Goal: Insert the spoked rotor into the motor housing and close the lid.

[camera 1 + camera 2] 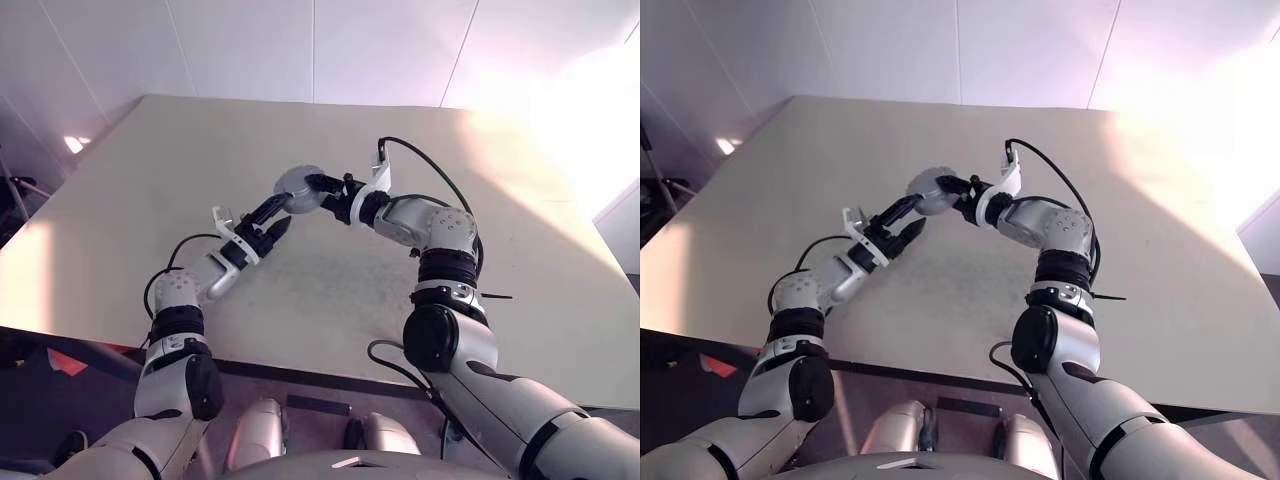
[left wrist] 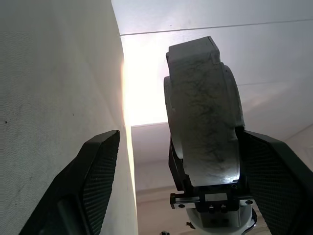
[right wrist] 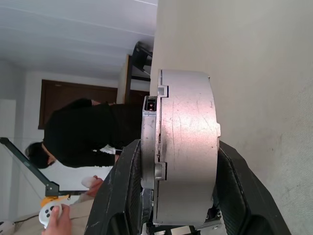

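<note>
Motor housing (image 1: 297, 186) above table (image 1: 120, 230) (gripper-held)

Held above the table (image 1: 150, 200) between both grippers: motor housing (image 1: 297, 188), right gripper (image 1: 322, 189) beside, left gripper (image 1: 272, 218) below-left.

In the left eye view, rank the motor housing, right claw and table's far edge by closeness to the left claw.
1. motor housing, right at the left claw
2. right claw, gripping its other side
3. table's far edge, beyond both
</note>
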